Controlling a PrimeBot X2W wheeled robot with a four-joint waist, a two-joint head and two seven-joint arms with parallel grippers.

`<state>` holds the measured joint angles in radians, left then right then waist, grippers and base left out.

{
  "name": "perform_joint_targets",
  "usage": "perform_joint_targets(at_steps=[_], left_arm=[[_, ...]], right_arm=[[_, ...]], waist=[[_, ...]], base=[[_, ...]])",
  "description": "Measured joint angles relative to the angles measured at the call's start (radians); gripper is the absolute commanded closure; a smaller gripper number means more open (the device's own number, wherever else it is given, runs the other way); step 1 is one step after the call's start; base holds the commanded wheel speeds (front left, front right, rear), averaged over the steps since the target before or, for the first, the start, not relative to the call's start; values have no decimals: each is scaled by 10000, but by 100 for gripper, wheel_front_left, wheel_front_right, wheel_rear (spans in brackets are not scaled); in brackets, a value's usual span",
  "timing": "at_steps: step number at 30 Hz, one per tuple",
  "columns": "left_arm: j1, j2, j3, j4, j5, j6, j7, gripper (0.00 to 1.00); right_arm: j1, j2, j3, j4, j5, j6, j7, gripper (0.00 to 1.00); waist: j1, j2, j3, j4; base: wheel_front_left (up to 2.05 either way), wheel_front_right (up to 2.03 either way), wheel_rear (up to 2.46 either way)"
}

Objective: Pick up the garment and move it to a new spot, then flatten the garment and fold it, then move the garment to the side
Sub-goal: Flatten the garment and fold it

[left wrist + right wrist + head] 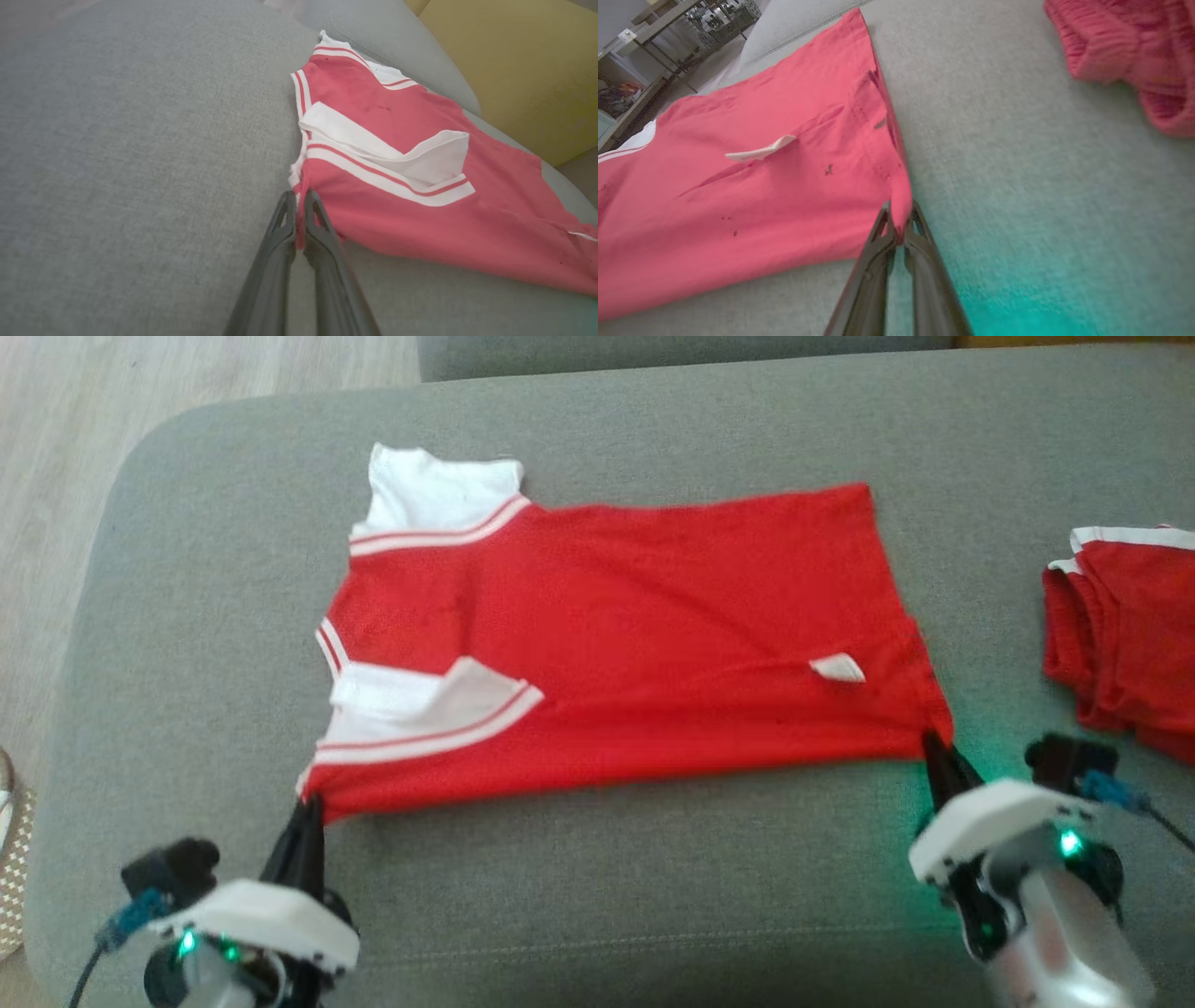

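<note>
1. Two grippers sit at the near edge of the garment (pixel 635 644), one on each near corner.
2. The left gripper (pixel 308 810) has its jaws pressed together on the near corner at the shoulder end, just below the near white sleeve (pixel 420 709). In the left wrist view a thin strip of red cloth shows between the two dark fingers (pixel 275 242).
3. The right gripper (pixel 936 753) has its jaws pinched tight on the near hem corner. In the right wrist view the red cloth bunches up between the tips. A green glow falls on the fabric beside it.
4. The garment is a red shirt with white, red-striped sleeves. It lies spread almost flat across the grey sofa cushion (pixel 607 896), neck end towards the robot's left and hem towards its right.
5. The near sleeve is folded inwards over the red body. The far sleeve (pixel 439 495) sticks out at the far left corner.
6. A small white tag (pixel 837 667) lies on the red cloth close to the hem, with shallow creases around it.
7. A second red garment (pixel 1130 635) with white trim lies crumpled at the cushion's right side, apart from the shirt.
8. Pale wooden floor (pixel 187 373) shows past the cushion's left edge.
</note>
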<state>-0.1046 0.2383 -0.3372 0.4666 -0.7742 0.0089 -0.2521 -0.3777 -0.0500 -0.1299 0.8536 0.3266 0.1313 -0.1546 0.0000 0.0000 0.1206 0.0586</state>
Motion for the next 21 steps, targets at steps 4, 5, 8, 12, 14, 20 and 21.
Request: perform_joint_targets(at_steps=[4,5,8,12,14,20,21], left_arm=[[826,157,-29,-759,-12,140,230,100],[1010,190,-29,-913,-21,199,307,100],[1310,251,-19,-1154,-44,336,399,100],[1455,313,-46,-1300,-94,456,593,100],[1422,311,-90,-1310,-105,587,788,3],[1427,487,-40,-1486,-84,1235,1122,0],[1427,608,6,-1630,-35,1323,1160,0]], right_arm=[[1279,42,-391,-1427,-184,0,706,100],[1644,52,-416,-1862,-190,0,928,100],[2321,88,-424,-2667,-86,0,1406,100],[3209,119,-428,-3900,151,0,1996,7],[3405,136,-548,-4362,38,0,2167,0],[3564,127,-1020,-5956,-391,-2,2483,0],[3565,127,-1016,-6243,-447,-2,2535,0]], waist=[[0,0,-80,7],[0,0,-79,9],[0,0,-52,-4],[0,0,33,-24],[0,0,57,-33],[0,0,163,-231],[0,0,192,-285]], base=[[0,0,0],[0,0,0],[0,0,0],[0,0,0],[0,0,0],[0,0,0],[0,0,0]])
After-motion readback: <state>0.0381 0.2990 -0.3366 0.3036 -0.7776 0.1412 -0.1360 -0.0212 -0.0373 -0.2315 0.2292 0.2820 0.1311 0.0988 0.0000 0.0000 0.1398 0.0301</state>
